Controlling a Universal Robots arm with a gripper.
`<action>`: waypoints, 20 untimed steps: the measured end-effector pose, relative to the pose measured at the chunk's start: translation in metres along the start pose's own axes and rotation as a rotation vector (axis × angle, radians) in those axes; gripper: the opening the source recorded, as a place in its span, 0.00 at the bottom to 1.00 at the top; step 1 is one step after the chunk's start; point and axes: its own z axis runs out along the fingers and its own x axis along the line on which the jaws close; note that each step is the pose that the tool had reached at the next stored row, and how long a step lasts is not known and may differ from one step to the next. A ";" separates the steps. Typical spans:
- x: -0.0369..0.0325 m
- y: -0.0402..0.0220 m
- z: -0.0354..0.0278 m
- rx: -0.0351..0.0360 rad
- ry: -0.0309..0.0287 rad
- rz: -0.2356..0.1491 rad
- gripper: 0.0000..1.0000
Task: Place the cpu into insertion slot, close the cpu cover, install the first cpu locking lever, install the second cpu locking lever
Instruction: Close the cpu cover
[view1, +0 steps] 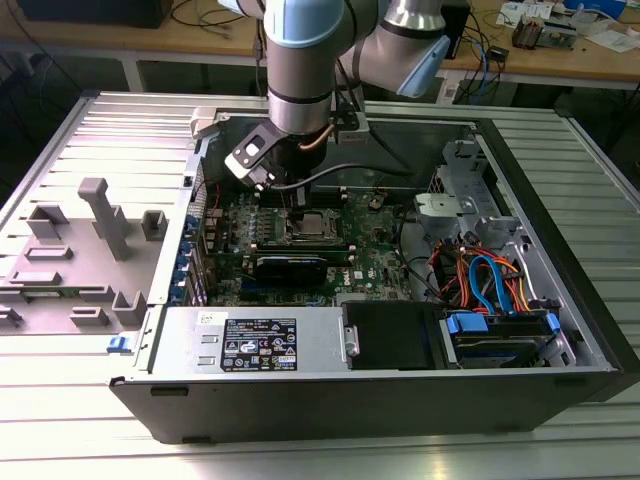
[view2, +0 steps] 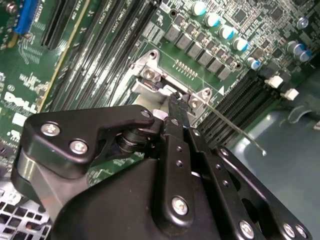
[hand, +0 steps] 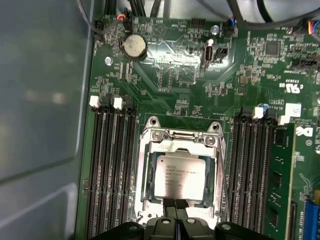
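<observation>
The cpu, a silver square, lies flat in the insertion slot, hiding the contact field. The cpu cover, a silver frame, lies down around it, and the chip shows through its window. My gripper is shut, and its two thin black fingertips meet at the cover's edge opposite the hinge. In the second wrist view the gripper reaches a corner of the socket, where a thin locking lever sticks out sideways over the board. In the exterior view the gripper hangs just above the socket.
Long black memory slots flank the socket on both sides. A coin battery sits farther out on the board. The open case wall, drive cables and power supply surround the board. A grey fixture stands at the exterior view's left.
</observation>
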 end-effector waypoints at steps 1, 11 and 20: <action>0.0000 0.0000 0.0009 0.0002 -0.0001 0.000 0.11; 0.0000 -0.0020 0.0068 0.0016 -0.0001 0.000 0.11; -0.0001 -0.0022 0.0087 0.0019 -0.0004 0.000 0.11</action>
